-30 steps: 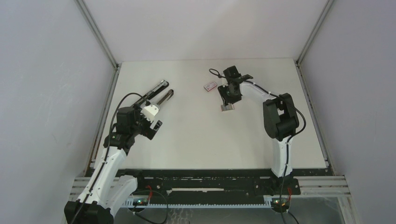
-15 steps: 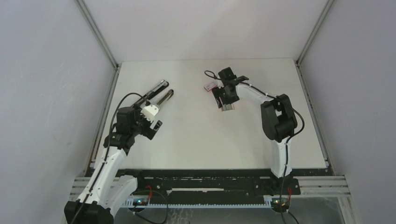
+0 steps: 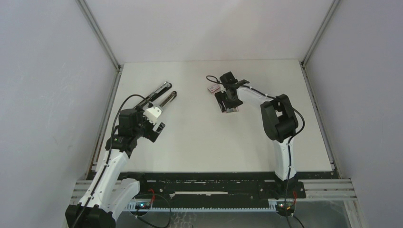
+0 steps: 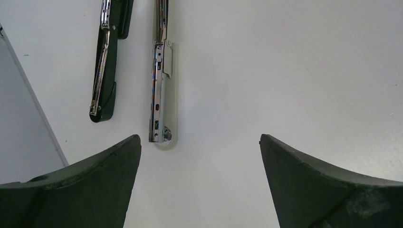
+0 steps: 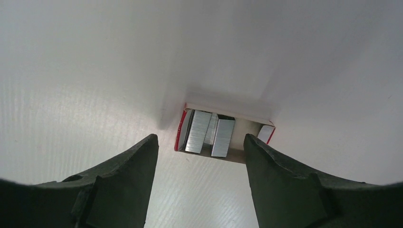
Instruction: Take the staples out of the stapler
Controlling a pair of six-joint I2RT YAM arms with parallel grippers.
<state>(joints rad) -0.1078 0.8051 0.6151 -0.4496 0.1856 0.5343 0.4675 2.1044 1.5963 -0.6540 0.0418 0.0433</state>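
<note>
Right gripper [image 3: 225, 100] sits further left than a second ago, jaws partly apart and empty, over red-edged box [image 5: 179, 133] with staples [image 5: 198, 131] inside, centre frame. Left gripper [image 4: 198, 142] gapes wide, empty. Stapler [image 3: 160, 95] lies splayed upper left, toward table [image 3: 199, 142] edge – bare surface between arms.

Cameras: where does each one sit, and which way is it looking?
Top external: high behind the arms, looking down at the table; the left arm and right arm show.
Left wrist: on the left arm, looking down at the stapler; the left tool shows.
Right wrist: on the right arm, looking down at an open red-and-white box; the right tool shows.
Shared: top and left wrist both see the stapler.
</note>
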